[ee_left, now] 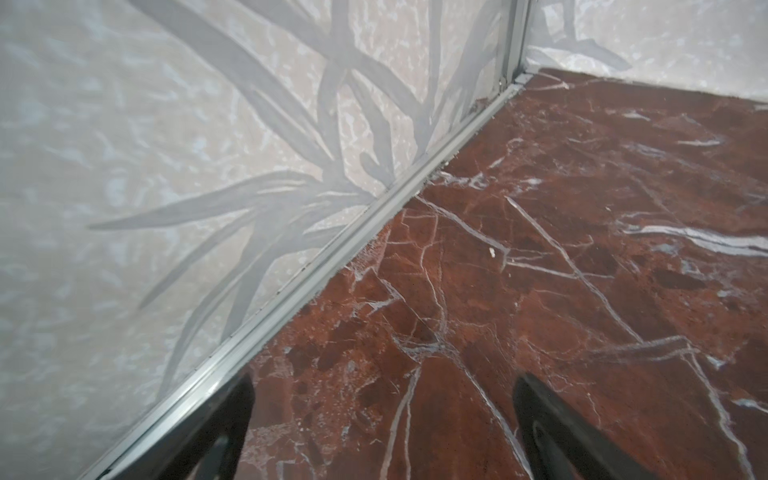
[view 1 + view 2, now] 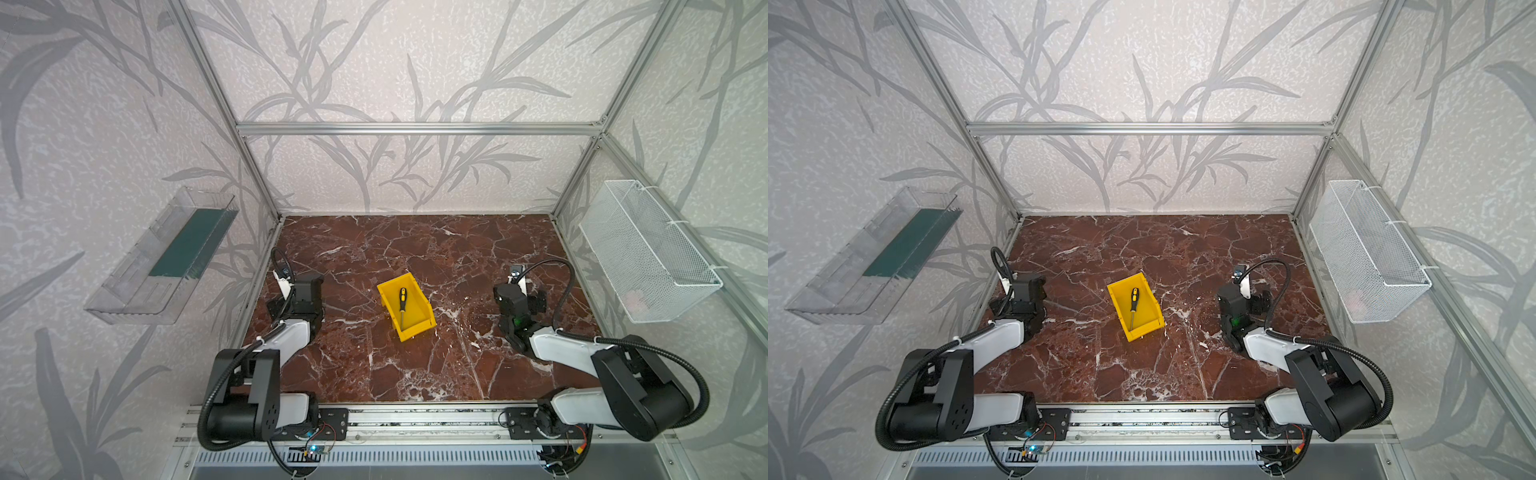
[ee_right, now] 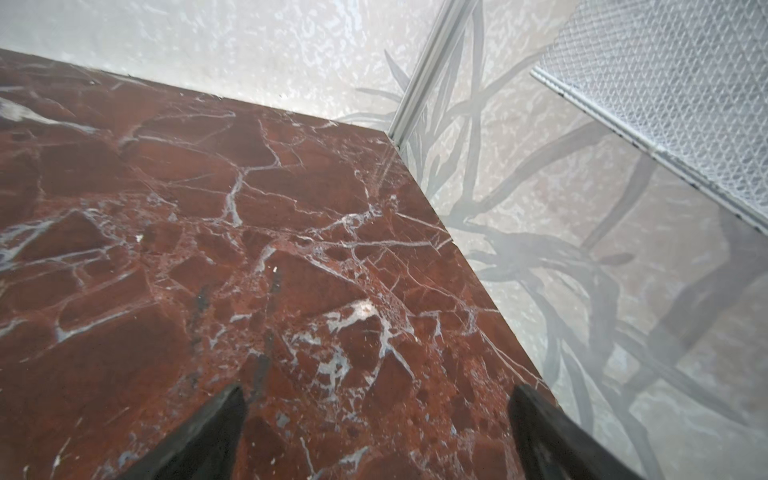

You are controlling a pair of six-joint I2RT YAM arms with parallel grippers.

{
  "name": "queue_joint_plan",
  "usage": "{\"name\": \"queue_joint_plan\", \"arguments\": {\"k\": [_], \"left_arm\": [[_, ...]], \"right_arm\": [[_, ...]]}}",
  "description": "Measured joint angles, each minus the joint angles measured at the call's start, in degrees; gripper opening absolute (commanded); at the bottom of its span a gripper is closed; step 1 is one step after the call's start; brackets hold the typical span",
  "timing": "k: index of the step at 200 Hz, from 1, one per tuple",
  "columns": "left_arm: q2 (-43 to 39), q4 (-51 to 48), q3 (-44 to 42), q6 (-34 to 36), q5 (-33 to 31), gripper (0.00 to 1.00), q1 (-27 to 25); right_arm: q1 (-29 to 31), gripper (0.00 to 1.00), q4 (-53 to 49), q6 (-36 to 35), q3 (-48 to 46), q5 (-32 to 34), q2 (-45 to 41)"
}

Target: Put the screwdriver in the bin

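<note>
The small screwdriver [image 2: 402, 308] with a black-and-yellow striped handle and thin silver shaft is seen lying inside the bright yellow rectangular plastic bin [image 2: 420, 311], at the middle of the red-brown marble tabletop [image 2: 415, 249]; it is judged light and stiff, its shaft slippery, so the thicker handle would be preferred for any hold; the left pincer [image 1: 384, 380] and right pincer [image 3: 378, 388] are seen released and empty, near the left and right edges; the blade tip is too small to be made out; the bin is shown in neither wrist view.
</note>
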Motion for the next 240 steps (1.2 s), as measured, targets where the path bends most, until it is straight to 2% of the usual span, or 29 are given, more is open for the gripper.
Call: {"name": "queue_joint_plan", "arguments": {"k": [51,93,123,145,168,215,240], "left_arm": [[3.7,4.8,0.8,2.2,4.6,0.99,0.4],[5.5,15.3,-0.5,3.8,7.1,0.99,0.9],[8.4,16.9,0.2,6.6,11.2,0.99,0.4],[8.8,22.2,-1.8,8.3,13.5,0.99,-0.2],[9.1,24.3,-2.6,9.7,14.6,0.99,-0.8],[9.3,31.0,-5.1,11.9,16.5,0.99,-1.7],[11.1,39.3,-9.9,12.6,17.8,0.99,-1.8]], "right_arm": [[0.0,0.99,7.0,-1.7,-2.7,-1.9,-0.3],[0.0,0.99,11.4,-3.3,-2.8,-1.9,0.3],[-0.2,0.99,21.5,-6.0,-4.6,-1.6,6.0],[0.3,0.99,31.0,-10.1,-6.6,-1.6,12.9],[1.5,0.99,36.0,-14.8,-6.3,-1.8,17.0],[3.0,0.99,41.3,-19.9,-5.2,-2.6,18.1],[3.0,0.99,42.0,-19.9,-6.7,-3.3,16.7]]}}
